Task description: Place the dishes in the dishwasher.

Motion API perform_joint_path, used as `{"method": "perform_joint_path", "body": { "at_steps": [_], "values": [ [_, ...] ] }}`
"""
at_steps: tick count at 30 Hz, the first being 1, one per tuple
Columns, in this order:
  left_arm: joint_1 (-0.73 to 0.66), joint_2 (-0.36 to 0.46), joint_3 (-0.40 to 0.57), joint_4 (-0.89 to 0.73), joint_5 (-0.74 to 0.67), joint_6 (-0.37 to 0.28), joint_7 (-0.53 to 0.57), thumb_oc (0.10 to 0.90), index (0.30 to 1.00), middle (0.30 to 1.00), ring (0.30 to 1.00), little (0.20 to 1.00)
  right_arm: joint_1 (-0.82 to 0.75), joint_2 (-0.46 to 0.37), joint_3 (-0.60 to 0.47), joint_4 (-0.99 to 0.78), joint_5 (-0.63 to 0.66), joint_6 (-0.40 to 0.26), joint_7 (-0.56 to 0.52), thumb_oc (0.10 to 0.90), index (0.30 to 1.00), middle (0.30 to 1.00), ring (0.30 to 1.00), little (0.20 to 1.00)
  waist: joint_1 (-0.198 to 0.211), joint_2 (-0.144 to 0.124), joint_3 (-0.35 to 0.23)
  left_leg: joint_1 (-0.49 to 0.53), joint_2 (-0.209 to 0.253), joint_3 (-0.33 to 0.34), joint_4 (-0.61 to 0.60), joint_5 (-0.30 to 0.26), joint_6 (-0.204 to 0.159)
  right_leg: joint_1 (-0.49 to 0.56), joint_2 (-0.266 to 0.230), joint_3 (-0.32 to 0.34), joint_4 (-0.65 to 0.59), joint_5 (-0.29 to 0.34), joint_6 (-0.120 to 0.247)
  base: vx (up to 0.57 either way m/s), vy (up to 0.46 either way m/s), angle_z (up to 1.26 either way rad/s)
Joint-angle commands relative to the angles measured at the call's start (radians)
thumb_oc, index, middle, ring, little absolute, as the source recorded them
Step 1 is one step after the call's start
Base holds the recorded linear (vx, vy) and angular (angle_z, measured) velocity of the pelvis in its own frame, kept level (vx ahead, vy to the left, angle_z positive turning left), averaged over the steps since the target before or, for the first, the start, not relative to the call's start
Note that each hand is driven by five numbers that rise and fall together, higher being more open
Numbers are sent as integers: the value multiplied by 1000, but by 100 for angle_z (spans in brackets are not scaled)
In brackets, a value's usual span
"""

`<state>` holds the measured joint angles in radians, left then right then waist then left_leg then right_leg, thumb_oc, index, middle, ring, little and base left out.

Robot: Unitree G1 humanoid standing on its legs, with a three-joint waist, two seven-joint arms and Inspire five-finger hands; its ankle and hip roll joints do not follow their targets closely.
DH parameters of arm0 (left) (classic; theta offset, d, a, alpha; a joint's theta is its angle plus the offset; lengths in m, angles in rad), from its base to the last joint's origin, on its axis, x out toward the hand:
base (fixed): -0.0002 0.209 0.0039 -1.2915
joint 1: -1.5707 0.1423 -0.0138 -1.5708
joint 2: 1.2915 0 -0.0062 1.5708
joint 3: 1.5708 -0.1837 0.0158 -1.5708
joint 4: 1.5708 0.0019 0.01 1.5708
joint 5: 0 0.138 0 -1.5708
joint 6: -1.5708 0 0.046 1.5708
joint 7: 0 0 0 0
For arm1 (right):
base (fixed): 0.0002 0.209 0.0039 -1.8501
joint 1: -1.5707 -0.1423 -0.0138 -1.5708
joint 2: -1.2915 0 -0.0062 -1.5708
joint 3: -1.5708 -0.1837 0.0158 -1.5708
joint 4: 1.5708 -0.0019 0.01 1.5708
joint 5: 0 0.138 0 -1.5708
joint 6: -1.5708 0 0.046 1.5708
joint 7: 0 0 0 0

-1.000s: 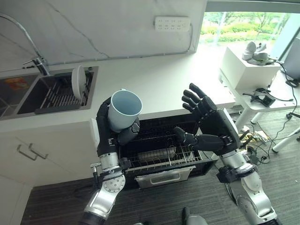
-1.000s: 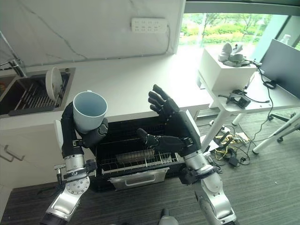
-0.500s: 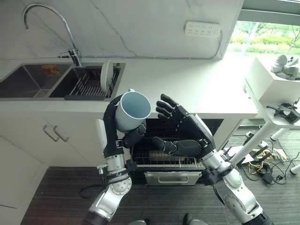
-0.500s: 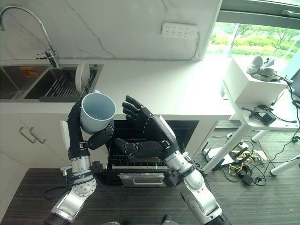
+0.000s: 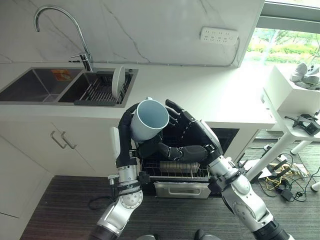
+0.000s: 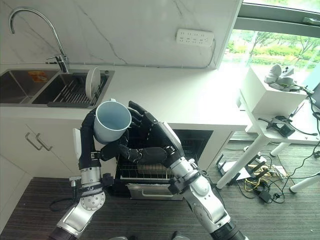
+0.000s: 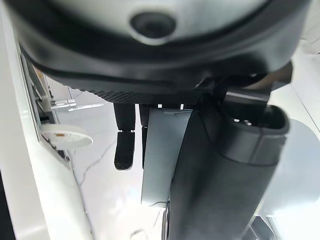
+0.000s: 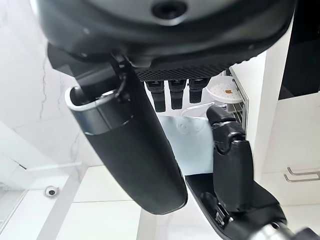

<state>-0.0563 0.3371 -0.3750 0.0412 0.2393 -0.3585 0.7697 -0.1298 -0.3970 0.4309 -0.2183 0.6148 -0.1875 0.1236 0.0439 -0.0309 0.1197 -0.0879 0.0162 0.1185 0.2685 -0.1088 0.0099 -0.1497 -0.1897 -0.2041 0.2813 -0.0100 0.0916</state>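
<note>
The pale blue cup [image 5: 149, 119] sits gripped in the left hand [image 5: 131, 116], mouth up, above the open dishwasher [image 5: 176, 170]; the right hand [image 5: 192, 139], fingers spread and holding nothing, is just beside it; a white plate [image 5: 116, 81] stands in the sink rack [image 5: 100, 90].

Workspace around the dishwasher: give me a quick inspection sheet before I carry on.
Surface: white countertop, bare near the sink.
Job's things: pale blue cup held above the open dishwasher; its rack is pulled out; white plate stands upright in the sink's drying rack.
Clutter: nothing seen on the counter.
Hands: left hand curled round the cup; right hand open beside the cup.
Cables: tangle on the floor under the side table.
Surroundings: faucet, wall socket strip, window.
</note>
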Motion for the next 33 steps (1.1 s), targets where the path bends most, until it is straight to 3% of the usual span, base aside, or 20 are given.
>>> {"method": "perform_joint_path", "body": {
  "at_steps": [1,19,33],
  "values": [
    [-130,1,-14,-58,0,-120,-10,400,300,300,300,300,-141,48,-36,-35,46,-83,-10,800,900,900,900,900,10,-3,-28,11,-4,-55,32,-170,-11,91,32,9,19,-187,51,0,0,0],
    [-133,-4,-66,-40,-26,-126,-16,400,300,300,300,300,-222,66,-4,12,43,-51,-59,800,900,900,900,900,28,-6,-22,11,-5,-60,32,-166,-13,91,30,7,19,-183,52,2,1,2],
    [-143,-11,-80,-17,-24,-122,7,400,300,300,300,300,-252,93,55,40,39,-14,-32,800,900,900,900,900,43,-11,-14,12,-10,-68,32,-164,-11,95,27,1,19,-182,52,0,0,0]
  ]
}}
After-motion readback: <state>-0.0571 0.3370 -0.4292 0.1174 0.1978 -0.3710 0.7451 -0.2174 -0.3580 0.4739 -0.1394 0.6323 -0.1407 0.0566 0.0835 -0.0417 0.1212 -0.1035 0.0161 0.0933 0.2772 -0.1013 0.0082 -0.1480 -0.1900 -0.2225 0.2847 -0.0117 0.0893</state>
